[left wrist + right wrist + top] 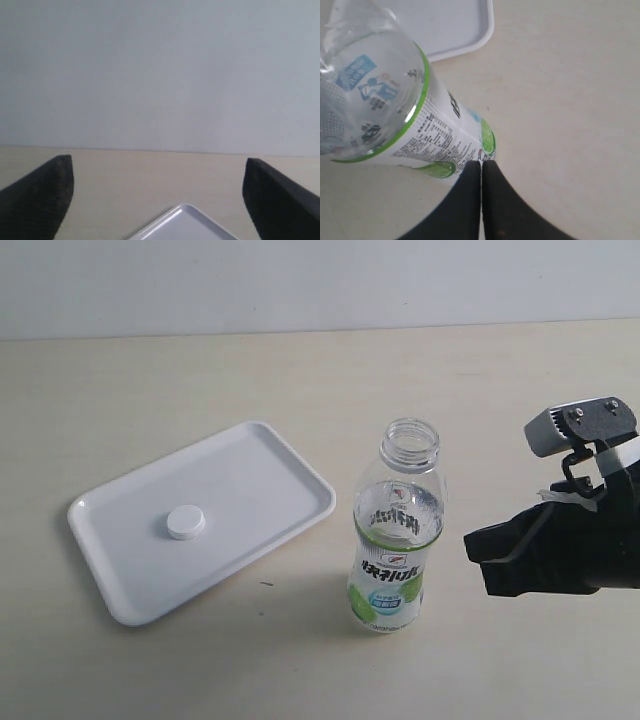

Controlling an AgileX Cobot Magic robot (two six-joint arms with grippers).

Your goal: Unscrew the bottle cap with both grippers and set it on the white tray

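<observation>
The white bottle cap (186, 522) lies flat on the white tray (120, 585) at the left. The clear bottle (396, 540) with its green-and-white label stands upright near the middle, its threaded neck bare. My right gripper (470, 550) hangs just right of the bottle, apart from it, shut with nothing between its fingers; in the right wrist view the gripper (481, 164) points at the bottle (395, 110). My left gripper (159, 172) is open and empty, with a corner of the tray (185, 225) below it; it does not show in the exterior view.
A beige tabletop (500, 420) runs under everything, with a pale wall (320, 280) behind its far edge. The right arm's grey-white block (575, 430) sits near the right border.
</observation>
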